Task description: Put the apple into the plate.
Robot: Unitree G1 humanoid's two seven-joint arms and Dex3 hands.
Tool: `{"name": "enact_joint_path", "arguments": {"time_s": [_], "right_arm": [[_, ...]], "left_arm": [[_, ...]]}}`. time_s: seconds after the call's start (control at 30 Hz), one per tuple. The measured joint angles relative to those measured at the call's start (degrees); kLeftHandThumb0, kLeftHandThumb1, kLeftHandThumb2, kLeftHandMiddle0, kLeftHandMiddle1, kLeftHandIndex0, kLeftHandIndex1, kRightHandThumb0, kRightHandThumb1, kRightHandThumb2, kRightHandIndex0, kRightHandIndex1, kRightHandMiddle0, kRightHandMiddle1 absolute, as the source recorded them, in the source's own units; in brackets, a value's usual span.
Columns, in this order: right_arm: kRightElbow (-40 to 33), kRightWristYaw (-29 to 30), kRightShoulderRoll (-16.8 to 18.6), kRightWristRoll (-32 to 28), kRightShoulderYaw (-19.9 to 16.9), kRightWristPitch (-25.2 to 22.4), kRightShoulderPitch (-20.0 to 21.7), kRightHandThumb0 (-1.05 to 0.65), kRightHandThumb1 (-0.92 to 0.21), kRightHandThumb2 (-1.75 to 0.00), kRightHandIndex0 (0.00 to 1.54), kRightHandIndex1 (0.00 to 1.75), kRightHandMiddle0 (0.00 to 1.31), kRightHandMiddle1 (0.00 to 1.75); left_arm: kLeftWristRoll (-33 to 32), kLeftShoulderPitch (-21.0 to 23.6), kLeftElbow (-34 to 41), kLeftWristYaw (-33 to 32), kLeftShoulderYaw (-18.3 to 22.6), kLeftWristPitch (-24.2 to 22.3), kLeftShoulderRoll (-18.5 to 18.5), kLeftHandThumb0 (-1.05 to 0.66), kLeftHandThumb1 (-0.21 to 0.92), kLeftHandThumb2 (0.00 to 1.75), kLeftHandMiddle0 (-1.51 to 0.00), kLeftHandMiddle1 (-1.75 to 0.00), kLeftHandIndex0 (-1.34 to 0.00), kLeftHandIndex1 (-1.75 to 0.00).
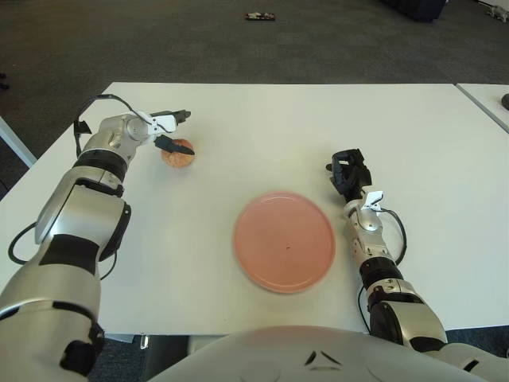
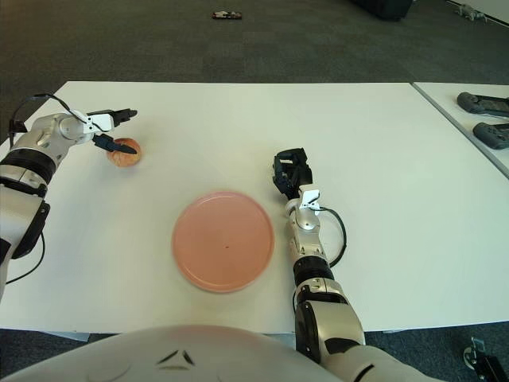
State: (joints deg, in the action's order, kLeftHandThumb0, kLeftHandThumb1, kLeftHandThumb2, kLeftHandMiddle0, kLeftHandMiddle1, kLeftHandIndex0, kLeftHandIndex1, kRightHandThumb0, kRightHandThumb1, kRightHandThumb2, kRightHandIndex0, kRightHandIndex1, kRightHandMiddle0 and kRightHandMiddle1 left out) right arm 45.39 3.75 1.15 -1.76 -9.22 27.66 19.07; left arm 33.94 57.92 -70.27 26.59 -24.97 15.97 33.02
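The left hand [image 1: 169, 131] reaches over the far left part of the white desk [image 1: 278, 119], its fingers spread apart: one dark-tipped finger [image 1: 179, 116] points out above and beyond the apple [image 1: 179, 153], clear of it, while a lower finger [image 1: 170, 144] lies across the apple's top left edge and seems to touch it, though contact cannot be told for certain. Nothing is clasped between the fingers, so the hand holds nothing. The apple sits on the desk just beside that hand, well apart from the plate [image 1: 284, 240], up and to the left of it. The plate is round and pink, lies flat near the front middle of the desk, and has nothing on it. The right hand [image 1: 349, 174] shows just to the right of the plate's upper rim, near it but not touching; its dark fingers are bunched close together and hold nothing, and whether it rests on the desk cannot be told. A black cable [image 1: 395, 231] loops beside the right wrist, and another runs along the left forearm. At the right edge a second desk [image 2: 469, 95] stands just beside the first, with two dark controllers [image 2: 485, 119] lying on it. On the grey carpet [image 1: 199, 40] beyond the desk lies a small dark object [image 1: 260, 16], too small to identify.
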Motion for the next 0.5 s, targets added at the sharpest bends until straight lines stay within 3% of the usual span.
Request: {"name": "enact_joint_path", "arguments": {"time_s": [0.5], "right_arm": [[0.6,0.0,0.0,0.0,-0.1,0.9,0.1,-0.35,-0.92,-0.51,0.36,1.45,0.19,1.75]], "left_arm": [[4.8,2.0,0.1,2.8,-4.5,-1.5,0.8,-1.05,0.92,0.31,0.0,0.0,0.0,0.0]]}}
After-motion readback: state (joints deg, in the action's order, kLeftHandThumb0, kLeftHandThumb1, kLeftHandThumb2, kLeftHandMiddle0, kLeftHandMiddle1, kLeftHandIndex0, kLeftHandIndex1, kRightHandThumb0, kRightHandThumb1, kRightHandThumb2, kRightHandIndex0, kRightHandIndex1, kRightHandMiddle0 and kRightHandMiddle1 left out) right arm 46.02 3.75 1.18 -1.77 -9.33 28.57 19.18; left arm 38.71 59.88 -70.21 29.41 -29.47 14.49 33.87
